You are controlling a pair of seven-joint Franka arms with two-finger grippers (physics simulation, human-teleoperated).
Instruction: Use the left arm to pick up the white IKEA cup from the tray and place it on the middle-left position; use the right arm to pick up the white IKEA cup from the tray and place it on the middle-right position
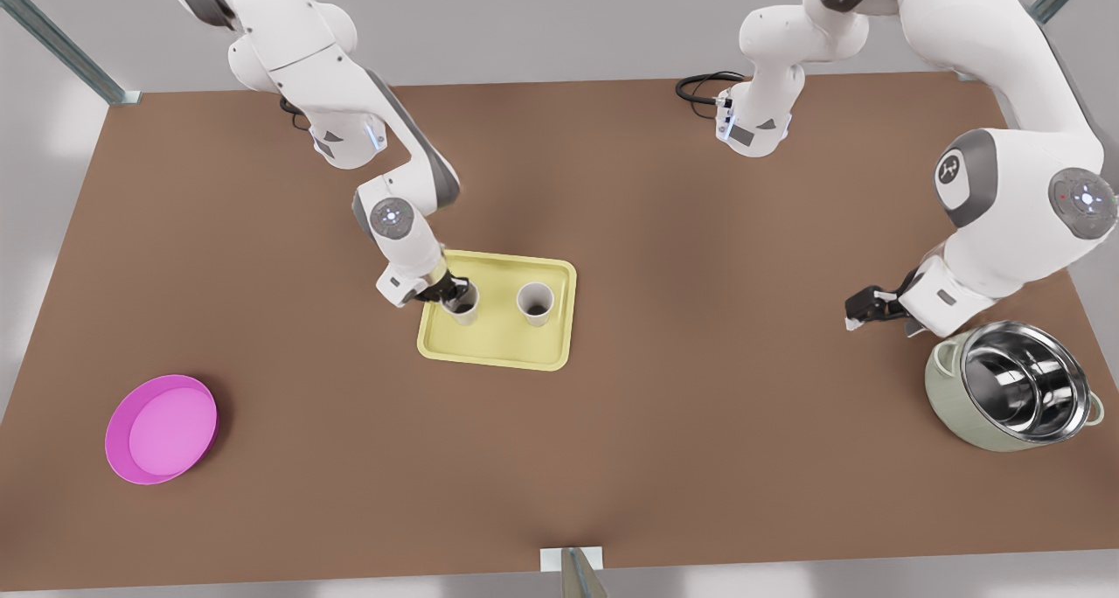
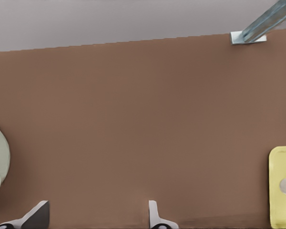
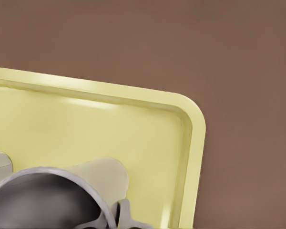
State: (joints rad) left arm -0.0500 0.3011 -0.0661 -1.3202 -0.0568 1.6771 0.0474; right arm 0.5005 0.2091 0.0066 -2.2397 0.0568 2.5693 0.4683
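**Two cups on the tray, one gripper at the nearer cup**

Lower left of the front view: one round pink dish, smooth and shallow, with a low wall, lying alone on the matte brown table.

Upper left: a glossy white arm with grey joints reaches down and bends at the elbow toward the frame's centre. By its wrist view this is the right arm. The right gripper sits at the rim of the first cup, touching it – whether it has clamped on cannot be told.

Centre: the tray is pale yellow and rectangular, with rounded corners and a low raised rim. In the right wrist view the tray has a soft sheen along that rim. Two white cups stand upright on it, both plain, round and open-topped. The first cup is at the tray's left edge; the second cup is just right of it, apart and untouched.

Right: the other arm folds back on itself, forearm low over the table – the left arm, waiting. The left gripper points toward the frame's centre, well apart from the tray. In its wrist view the left gripper is spread wide, with bare tabletop between the pale fingers.

Lower right: one pot, pale green outside and mirror-bright steel inside, upright with its mouth facing up, just beside the left arm's wrist.
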